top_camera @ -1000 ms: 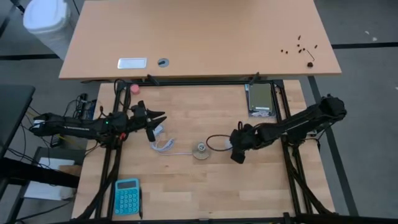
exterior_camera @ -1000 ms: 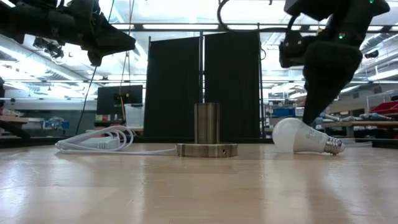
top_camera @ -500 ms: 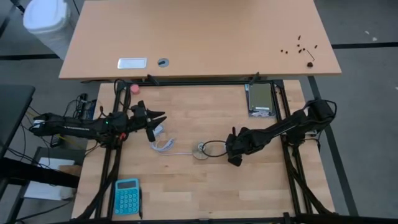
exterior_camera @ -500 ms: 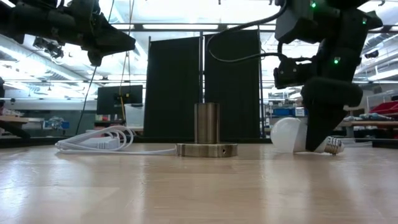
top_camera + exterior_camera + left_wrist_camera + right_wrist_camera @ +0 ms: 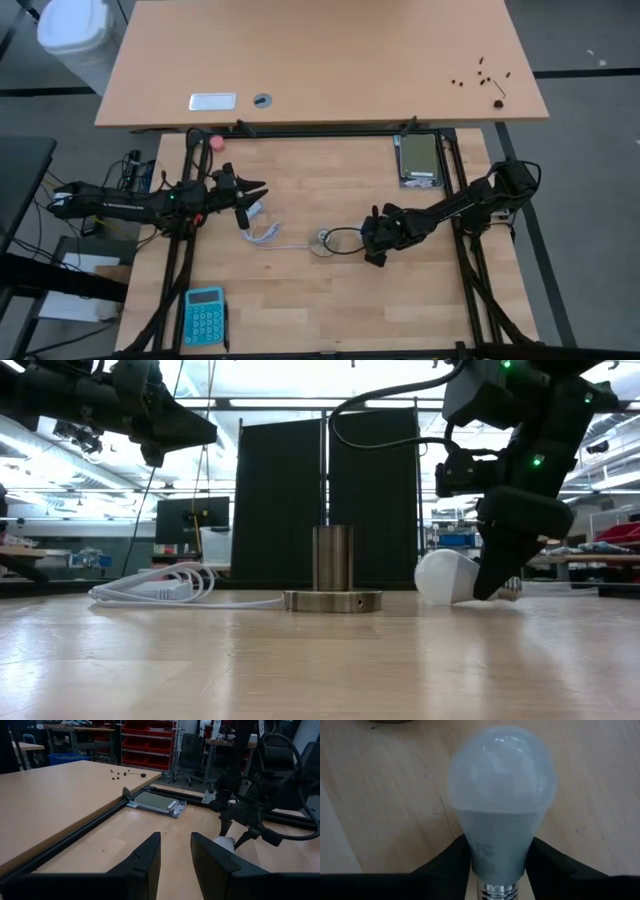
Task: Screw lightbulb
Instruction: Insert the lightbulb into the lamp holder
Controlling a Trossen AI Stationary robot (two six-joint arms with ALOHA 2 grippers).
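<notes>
Since the earlier frames the right gripper (image 5: 497,582) has come down over the small white frosted lightbulb (image 5: 447,577) and drawn its jaws in, and the bulb now lies nearer the socket. In the right wrist view the two dark fingers (image 5: 447,862) press on either side of the bulb's (image 5: 501,805) tapered neck just above the silvery screw base, so the grip is closed on it.

On the light wooden tabletop (image 5: 330,300) the front strip is open, with only a turquoise calculator (image 5: 204,315) at the front left corner. The bulb lies on its side at mid-table, globe toward the round metallic socket stand (image 5: 332,574), just beside it but apart. In the high view the right gripper (image 5: 375,240) covers most of the bulb, so only a bit of its globe can be made out there. A white cord (image 5: 262,233) runs left from the socket (image 5: 323,243) in loose coils.

The left gripper (image 5: 250,198) hangs above the table's left side, well apart from the socket, its fingers (image 5: 145,862) closed to a narrow gap and holding nothing.

Farther back, a grey rectangular tray (image 5: 419,160) sits by the rear right edge and a small pink ball (image 5: 215,143) at the rear left corner. Black frame rails (image 5: 468,270) bound both sides. Beyond them stands a larger tan desk (image 5: 320,60).
</notes>
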